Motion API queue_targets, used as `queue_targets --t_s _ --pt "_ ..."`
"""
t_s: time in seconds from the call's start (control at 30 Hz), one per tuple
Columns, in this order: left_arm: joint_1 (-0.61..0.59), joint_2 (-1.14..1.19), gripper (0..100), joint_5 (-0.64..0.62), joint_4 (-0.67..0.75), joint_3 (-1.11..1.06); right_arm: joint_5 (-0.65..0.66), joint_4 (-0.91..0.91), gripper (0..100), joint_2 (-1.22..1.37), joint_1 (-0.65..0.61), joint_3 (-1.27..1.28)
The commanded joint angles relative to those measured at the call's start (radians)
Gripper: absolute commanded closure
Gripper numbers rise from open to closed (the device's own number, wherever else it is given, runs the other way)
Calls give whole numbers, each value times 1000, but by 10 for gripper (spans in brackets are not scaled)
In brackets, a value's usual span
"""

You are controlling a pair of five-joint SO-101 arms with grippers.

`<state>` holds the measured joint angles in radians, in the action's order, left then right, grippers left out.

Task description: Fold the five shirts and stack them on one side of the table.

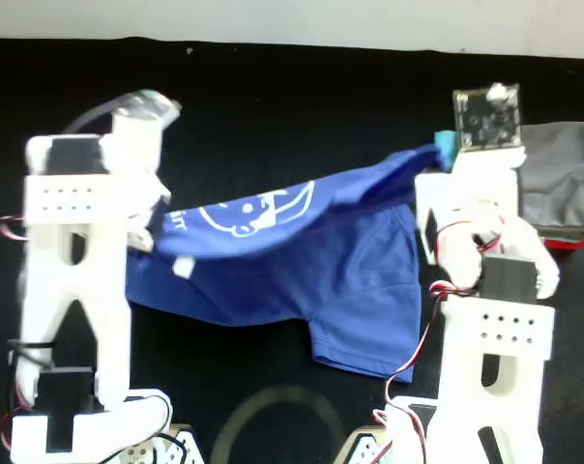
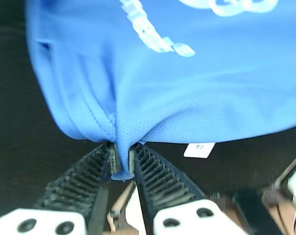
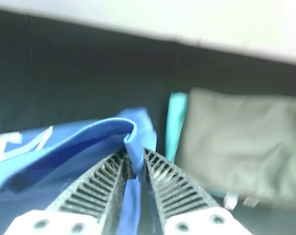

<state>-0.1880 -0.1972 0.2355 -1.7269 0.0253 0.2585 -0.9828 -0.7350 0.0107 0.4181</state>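
Presently, the left gripper (image 2: 122, 164) is clamped on one edge of the blue printed jersey shirt (image 1: 302, 251), held at centre. The right gripper (image 3: 135, 161) pinches the opposite edge, likely tensioning it for folding. A folded grey fabric shirt (image 1: 558, 184) lies far right.

The flat black table (image 1: 273, 106) is dark all over and takes up most of the high view. It looks dull, not shiny. Along its far edge runs a pale whitish wall (image 1: 292, 17), a light strip at the very top of the high view. The line where the dark table meets the light wall is nearly straight. Near the front edge of the table, about in the middle, there is a thin faint round ring (image 1: 284, 390). It is a grey mark on the black top, like a circle, and its lower part runs off the edge of the view. The right wrist view also looks across the black table to the pale wall behind it.
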Motion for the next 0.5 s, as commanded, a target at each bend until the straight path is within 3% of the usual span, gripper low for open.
queue_targets --t_s 0.0,0.23,0.47 --pt "-90 -35 991 28 -18 139 55 -12 993 67 -8 -174" --pt "-217 -105 991 38 -37 305 52 -228 993 130 -39 -602" --pt "-223 -366 991 38 -35 305 52 -374 993 130 -50 -886"
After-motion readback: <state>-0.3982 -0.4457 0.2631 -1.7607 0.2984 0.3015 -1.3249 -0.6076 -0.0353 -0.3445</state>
